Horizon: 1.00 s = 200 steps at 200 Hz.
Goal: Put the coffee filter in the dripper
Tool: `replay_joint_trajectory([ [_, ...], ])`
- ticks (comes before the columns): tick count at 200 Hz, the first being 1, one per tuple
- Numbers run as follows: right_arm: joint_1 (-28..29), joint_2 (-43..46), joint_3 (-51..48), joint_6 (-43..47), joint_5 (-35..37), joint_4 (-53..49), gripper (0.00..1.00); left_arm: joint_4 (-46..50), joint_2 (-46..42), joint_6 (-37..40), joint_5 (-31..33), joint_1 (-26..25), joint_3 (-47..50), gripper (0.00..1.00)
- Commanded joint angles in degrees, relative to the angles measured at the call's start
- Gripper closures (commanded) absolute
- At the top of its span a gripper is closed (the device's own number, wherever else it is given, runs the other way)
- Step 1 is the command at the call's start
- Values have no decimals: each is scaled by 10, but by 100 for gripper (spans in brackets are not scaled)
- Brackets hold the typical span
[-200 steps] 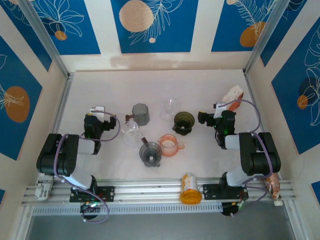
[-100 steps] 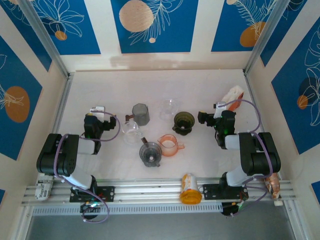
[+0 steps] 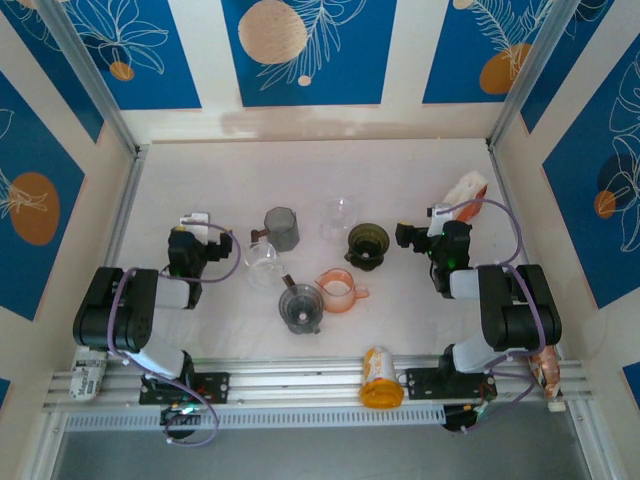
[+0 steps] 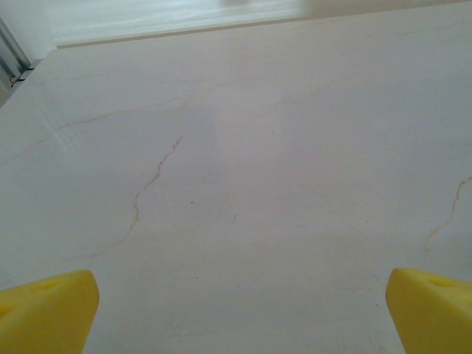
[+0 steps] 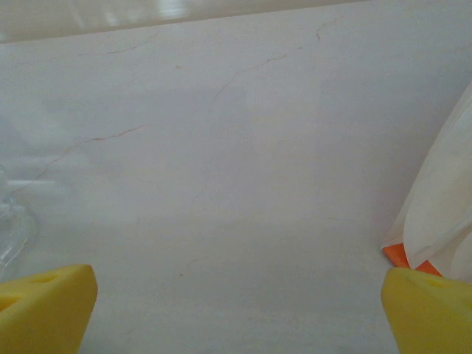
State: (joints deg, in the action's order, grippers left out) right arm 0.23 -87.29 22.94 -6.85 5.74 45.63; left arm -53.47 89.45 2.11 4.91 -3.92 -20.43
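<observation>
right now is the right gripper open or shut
Open. In the right wrist view the right gripper has its yellow fingertips at opposite lower corners, with bare table between them.

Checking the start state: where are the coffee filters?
The coffee filter pack lies far right in the top view, by the right wall, just beyond the right gripper.

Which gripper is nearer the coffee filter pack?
Right. The right gripper is close beside the coffee filter pack; the left gripper is far across the table on the other side.

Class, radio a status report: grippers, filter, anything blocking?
Open, empty: left gripper, right gripper. Filter pack untouched, far right. Olive dripper empty; clear glass beside it.
</observation>
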Motion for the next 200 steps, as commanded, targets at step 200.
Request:
replay_joint_trajectory([
  [200, 27, 176, 176, -310, 235, -461, 1, 257, -276, -337, 301, -3, -49, 0],
])
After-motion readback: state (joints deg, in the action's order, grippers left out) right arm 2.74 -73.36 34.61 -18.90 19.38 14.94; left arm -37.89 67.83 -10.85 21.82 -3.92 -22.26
